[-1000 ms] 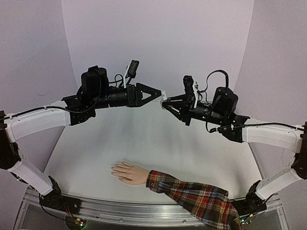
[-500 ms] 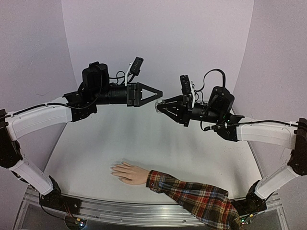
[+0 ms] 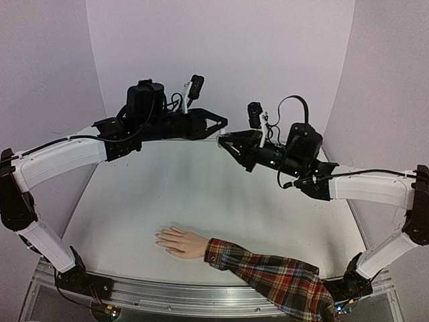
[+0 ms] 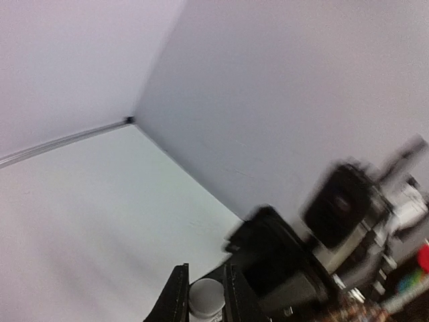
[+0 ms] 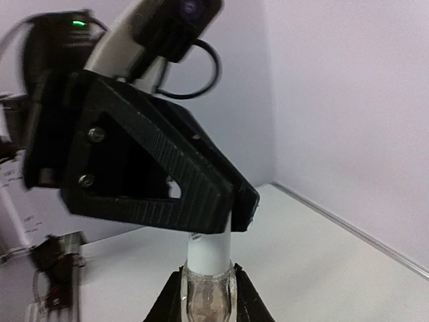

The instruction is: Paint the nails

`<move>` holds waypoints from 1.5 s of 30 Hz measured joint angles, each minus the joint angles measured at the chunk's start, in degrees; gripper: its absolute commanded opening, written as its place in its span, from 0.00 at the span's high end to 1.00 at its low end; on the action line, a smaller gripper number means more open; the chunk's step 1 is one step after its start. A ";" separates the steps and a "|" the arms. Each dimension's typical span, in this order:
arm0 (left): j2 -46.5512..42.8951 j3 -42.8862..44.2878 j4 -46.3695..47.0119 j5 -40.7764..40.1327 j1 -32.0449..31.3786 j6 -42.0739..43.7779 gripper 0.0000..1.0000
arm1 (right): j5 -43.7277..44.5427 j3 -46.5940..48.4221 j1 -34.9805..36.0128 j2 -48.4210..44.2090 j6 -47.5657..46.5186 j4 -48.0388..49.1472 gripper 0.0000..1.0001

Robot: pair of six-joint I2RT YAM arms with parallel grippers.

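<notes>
A small bottle (image 5: 208, 300) with a clear glass body and a white cap (image 5: 209, 247) hangs in the air above the back of the table. My right gripper (image 5: 208, 282) is shut on the glass body. My left gripper (image 4: 204, 290) is shut on the white cap (image 4: 206, 297) from the other side. In the top view the two grippers meet tip to tip, left gripper (image 3: 219, 127) and right gripper (image 3: 225, 140). The pale hand (image 3: 179, 242) lies flat near the front edge, fingers spread to the left. Its nails (image 3: 159, 236) are too small to make out.
The red plaid sleeve (image 3: 275, 276) runs from the hand to the front right corner, over the metal rail (image 3: 167, 292). Purple walls close the table at the back and both sides. Both arms reach inward high over the white tabletop (image 3: 201, 194).
My left gripper has closed from open onto the bottle's white cap. Both grippers have shifted up and towards the back, the right one moving left with the bottle.
</notes>
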 measured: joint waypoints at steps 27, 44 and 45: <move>-2.36 -5.69 6.02 16.27 2.43 -6.15 0.44 | -12.43 -2.87 -2.95 -6.97 -8.77 -5.34 1.00; -2.09 -4.35 6.15 20.57 2.71 -0.12 1.00 | -16.53 -1.40 -3.30 -3.49 0.94 -1.25 1.00; -1.71 -3.44 4.84 18.40 2.60 0.82 1.00 | -14.21 -1.35 -3.03 -3.45 1.17 -1.48 1.00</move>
